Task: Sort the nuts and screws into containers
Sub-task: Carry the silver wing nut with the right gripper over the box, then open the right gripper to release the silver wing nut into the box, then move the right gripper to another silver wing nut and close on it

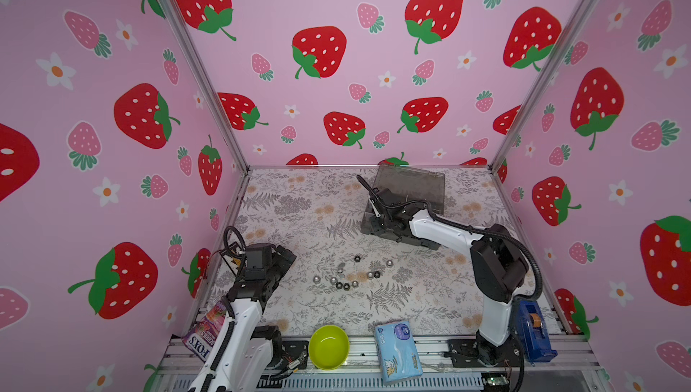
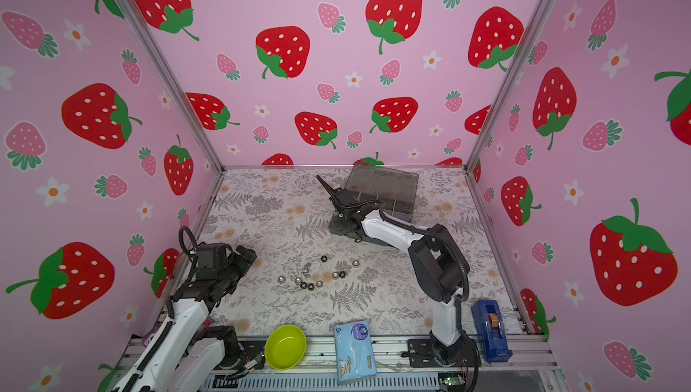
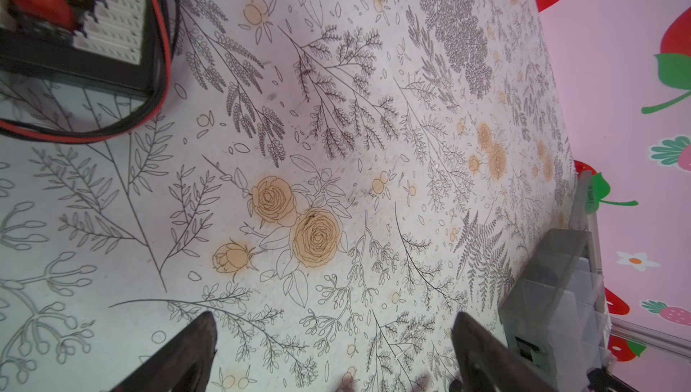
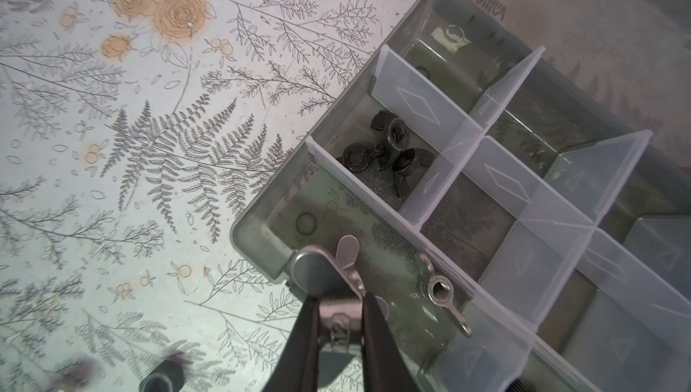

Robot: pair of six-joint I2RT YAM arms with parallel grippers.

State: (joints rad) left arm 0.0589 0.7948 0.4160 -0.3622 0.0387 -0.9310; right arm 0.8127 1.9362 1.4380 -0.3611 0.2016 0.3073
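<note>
While left gripper gapes empty, right gripper pinches shiny wing nut, prob. steel, over smoky plastic box.

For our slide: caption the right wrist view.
Right gripper holds a wing nut at the organizer box's corner compartment, containing a second wing nut.

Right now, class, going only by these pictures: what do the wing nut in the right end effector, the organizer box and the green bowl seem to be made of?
Wing nut: likely bright metal, silvery with soft highlights.
Organizer box: smoky translucent plastic; you can see through its walls and floor.
Green bowl: probably smooth plastic, with a uniform lime colour and a slight sheen.
</note>
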